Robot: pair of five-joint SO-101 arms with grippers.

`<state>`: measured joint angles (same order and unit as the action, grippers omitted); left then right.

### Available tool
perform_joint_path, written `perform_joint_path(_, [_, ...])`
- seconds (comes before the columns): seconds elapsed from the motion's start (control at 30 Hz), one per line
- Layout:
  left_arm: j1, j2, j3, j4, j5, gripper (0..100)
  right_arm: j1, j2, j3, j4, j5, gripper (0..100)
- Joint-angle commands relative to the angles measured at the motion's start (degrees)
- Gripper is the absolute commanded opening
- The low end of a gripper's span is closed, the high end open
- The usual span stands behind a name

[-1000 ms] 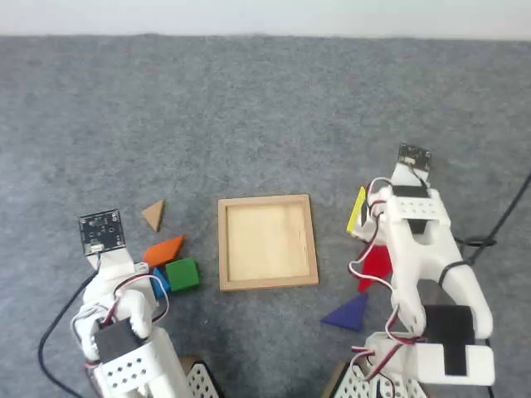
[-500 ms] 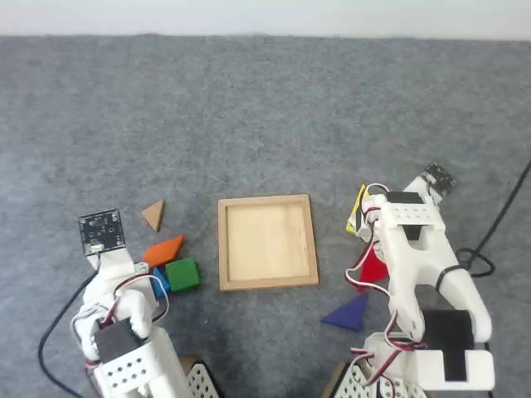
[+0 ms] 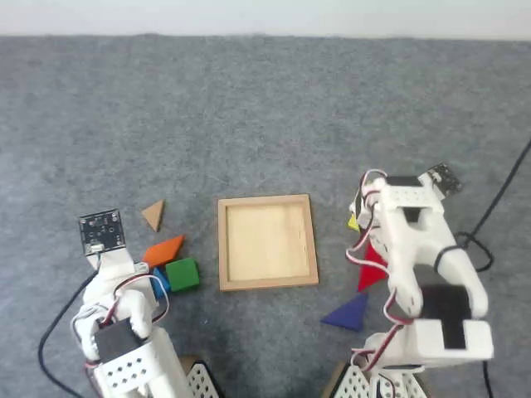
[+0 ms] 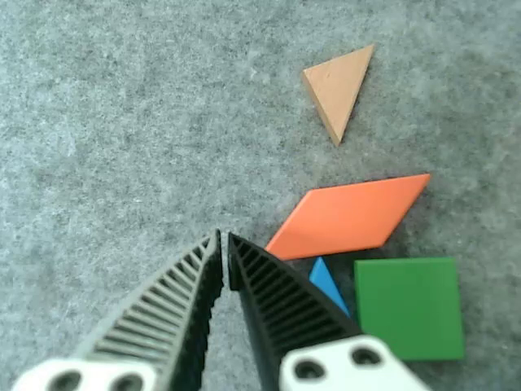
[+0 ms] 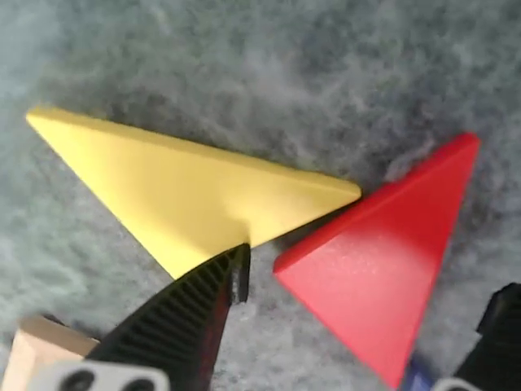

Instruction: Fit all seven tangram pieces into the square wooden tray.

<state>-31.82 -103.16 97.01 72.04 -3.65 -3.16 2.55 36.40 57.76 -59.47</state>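
I see the square wooden tray holding nothing, seven tangram pieces outside; left pincer pressed together, right pincer spread

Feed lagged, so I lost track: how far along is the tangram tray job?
Nothing done: the tray holds no piece. In hand: the right gripper, open, sits at the yellow triangle beside the red triangle, gripping nothing. To do: all seven, including the orange parallelogram and green square.
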Motion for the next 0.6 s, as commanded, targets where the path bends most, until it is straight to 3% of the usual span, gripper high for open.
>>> perform_joint_path(0.0, [0.4,-1.0,-0.7,0.3,-0.3,1,3.1,6.4,-3.1,5.8,1.0,44.6])
perform_joint_path(0.3, [0.4,-1.0,-0.7,0.3,-0.3,1,0.1,7.4,-3.4,8.0,5.2,44.0])
perform_joint_path(0.57, [0.4,-1.0,-0.7,0.3,-0.3,1,-0.4,7.5,-3.4,7.4,9.0,31.7])
